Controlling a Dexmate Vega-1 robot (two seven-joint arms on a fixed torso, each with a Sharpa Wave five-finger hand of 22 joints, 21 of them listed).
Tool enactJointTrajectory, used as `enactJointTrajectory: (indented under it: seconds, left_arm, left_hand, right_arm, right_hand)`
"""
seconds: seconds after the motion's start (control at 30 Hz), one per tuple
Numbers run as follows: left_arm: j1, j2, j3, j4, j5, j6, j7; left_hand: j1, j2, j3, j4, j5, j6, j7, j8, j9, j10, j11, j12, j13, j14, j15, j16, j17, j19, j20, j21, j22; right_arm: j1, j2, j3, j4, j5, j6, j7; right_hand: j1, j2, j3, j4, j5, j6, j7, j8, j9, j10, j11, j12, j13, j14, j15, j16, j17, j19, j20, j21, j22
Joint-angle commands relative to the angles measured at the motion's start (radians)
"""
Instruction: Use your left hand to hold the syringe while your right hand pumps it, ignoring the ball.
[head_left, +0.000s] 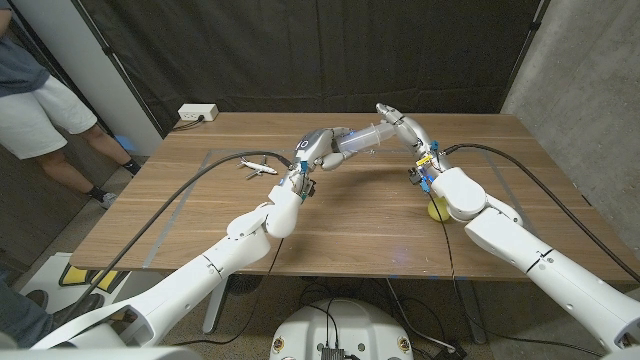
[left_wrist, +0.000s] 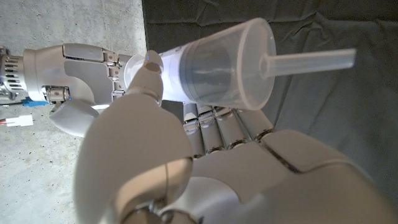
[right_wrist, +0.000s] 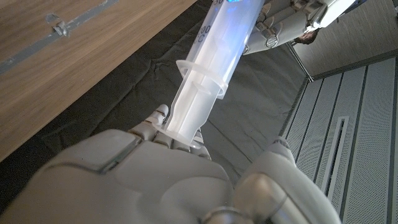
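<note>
A clear plastic syringe (head_left: 362, 138) hangs in the air over the far middle of the table, lying roughly level. My left hand (head_left: 318, 148) grips its wide barrel (left_wrist: 217, 65) between thumb and fingers, and the thin nozzle (left_wrist: 311, 59) sticks out past that hand (left_wrist: 186, 168). At the other end my open right hand (head_left: 400, 125) only touches the plunger, whose rod (right_wrist: 186, 118) runs from the flange (right_wrist: 200, 78) down to the fingers (right_wrist: 155, 134). A yellow ball (head_left: 437, 210) lies on the table, half hidden under my right forearm.
A small white toy plane (head_left: 258, 167) lies on the table left of my left hand. A white power strip (head_left: 197, 113) sits at the far left corner. A person (head_left: 35, 110) stands beyond the table's left side. Black cables trail from both wrists.
</note>
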Motion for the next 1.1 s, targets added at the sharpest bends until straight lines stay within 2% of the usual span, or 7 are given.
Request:
enactJointTrajectory:
  seconds: [0.03,1.1]
  left_arm:
    - [-0.003,-0.004,0.005,-0.005,0.014,0.001,0.001]
    - [0.003,0.014,-0.001,-0.031,0.02,0.008,-0.028]
  left_hand:
    - [-0.001,0.019,0.175,0.169,0.004,0.085,-0.051,0.001,0.004,0.058,-0.062,0.005,0.003,0.055,-0.091,0.003,0.002,0.007,0.003,-0.002,0.005]
    - [-0.006,0.015,0.183,0.171,0.004,0.088,-0.05,-0.003,0.004,0.059,-0.062,0.005,0.003,0.054,-0.091,0.002,0.001,0.005,0.002,-0.002,0.005]
  right_arm:
    - [-0.003,0.001,-0.012,-0.006,0.005,-0.007,0.018]
    - [-0.002,-0.001,-0.025,-0.032,-0.018,-0.036,0.012]
  right_hand:
    - [-0.004,0.006,-0.005,0.0,0.009,0.005,-0.001,0.006,-0.001,0.002,0.001,0.003,0.0,0.004,0.002,0.004,0.002,0.009,-0.018,0.007,0.0]
    - [-0.004,0.007,-0.008,-0.001,0.01,0.006,0.0,0.005,-0.001,0.001,0.002,0.002,0.0,0.004,0.002,0.003,0.002,0.007,-0.017,0.005,0.0]
